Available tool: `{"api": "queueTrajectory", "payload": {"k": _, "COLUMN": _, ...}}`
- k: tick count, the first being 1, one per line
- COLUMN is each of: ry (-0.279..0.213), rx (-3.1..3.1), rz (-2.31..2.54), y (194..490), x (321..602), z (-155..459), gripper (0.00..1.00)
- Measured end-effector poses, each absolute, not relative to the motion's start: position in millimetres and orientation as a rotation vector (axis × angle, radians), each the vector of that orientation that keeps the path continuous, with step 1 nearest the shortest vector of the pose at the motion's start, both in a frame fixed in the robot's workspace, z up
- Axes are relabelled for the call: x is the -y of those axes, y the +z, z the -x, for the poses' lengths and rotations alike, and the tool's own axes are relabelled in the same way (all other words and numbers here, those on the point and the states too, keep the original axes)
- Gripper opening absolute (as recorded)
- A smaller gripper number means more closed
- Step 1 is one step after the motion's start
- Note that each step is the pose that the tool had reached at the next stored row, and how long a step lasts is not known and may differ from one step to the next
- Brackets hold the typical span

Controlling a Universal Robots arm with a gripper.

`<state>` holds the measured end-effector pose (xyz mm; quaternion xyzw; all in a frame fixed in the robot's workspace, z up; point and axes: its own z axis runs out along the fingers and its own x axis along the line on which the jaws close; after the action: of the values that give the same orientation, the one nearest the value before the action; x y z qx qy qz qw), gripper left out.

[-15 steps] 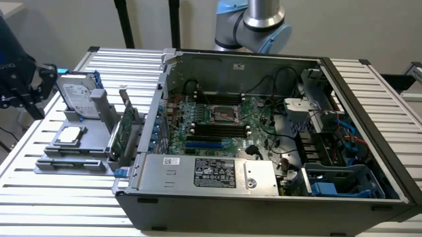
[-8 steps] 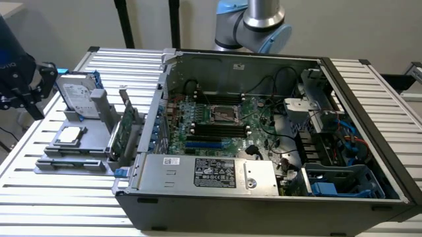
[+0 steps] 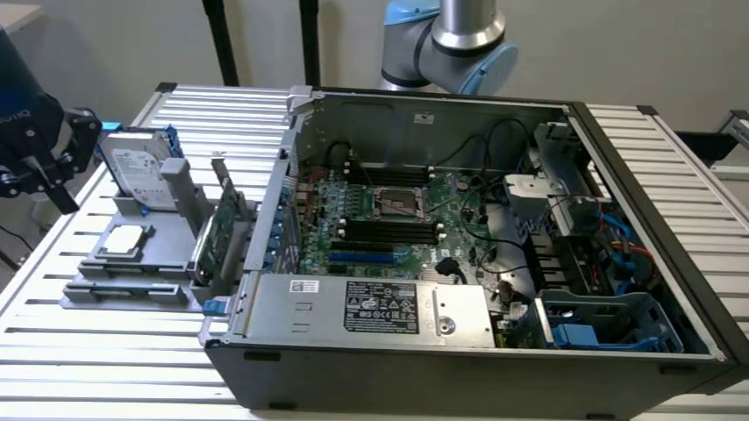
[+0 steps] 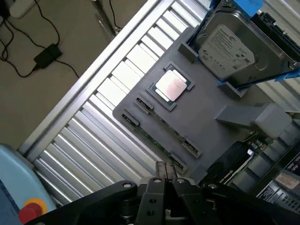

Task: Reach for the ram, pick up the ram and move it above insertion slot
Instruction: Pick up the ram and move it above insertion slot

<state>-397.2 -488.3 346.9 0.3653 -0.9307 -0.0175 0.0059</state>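
Observation:
The ram (image 4: pixel 161 137) is a thin green stick standing on edge in a long slot of the grey holder plate (image 4: pixel 201 117), between small end clips. My gripper (image 4: pixel 165 168) hovers above the plate's near edge, close to the ram. Its fingers are shut together with nothing between them. In the exterior view the gripper (image 3: pixel 59 197) hangs at the far left, above and beside the holder (image 3: pixel 158 237). The black memory slots (image 3: pixel 392 231) lie on the motherboard inside the open computer case (image 3: pixel 468 351).
On the holder stand a silver hard drive (image 3: pixel 135 167), a processor chip (image 4: pixel 171 86) and an upright green expansion card (image 3: pixel 223 232). The case wall (image 3: pixel 275 202) rises right beside the holder. Cables (image 4: pixel 44 56) lie on the floor off the slatted table (image 3: pixel 105 351).

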Motion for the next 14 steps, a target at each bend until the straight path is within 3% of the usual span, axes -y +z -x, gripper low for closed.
{"api": "queueTrajectory", "payload": {"k": 14, "ry": -0.045, "rx": 2.749, "rz": -1.507, "y": 343.5, "x": 488.3, "z": 397.2, "gripper": 0.11}}
